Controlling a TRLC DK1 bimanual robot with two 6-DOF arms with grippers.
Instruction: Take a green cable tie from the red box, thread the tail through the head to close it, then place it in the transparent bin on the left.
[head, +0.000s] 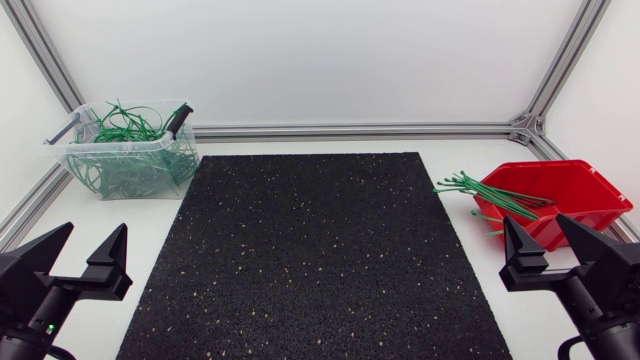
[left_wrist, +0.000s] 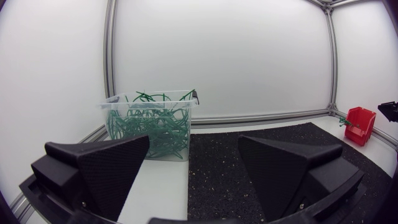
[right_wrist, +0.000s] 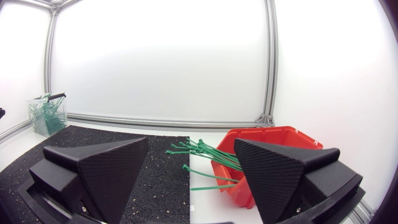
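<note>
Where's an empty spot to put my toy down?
The black mat between the clear bin and the red box is all bare. It's crowded beside the red box, where green ties spill out, and the bin is stuffed full.

Left arm (head: 35, 300) held well above the table at the near left side, its jaws standing wide apart and pointing forward, right arm (head: 600, 295) held well above the table at the near right side, its jaws likewise standing wide apart

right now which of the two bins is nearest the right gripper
The red box, just ahead of the open right gripper, with straight green cable ties poking over its rim. The transparent bin stands far off, across the black mat.
</note>
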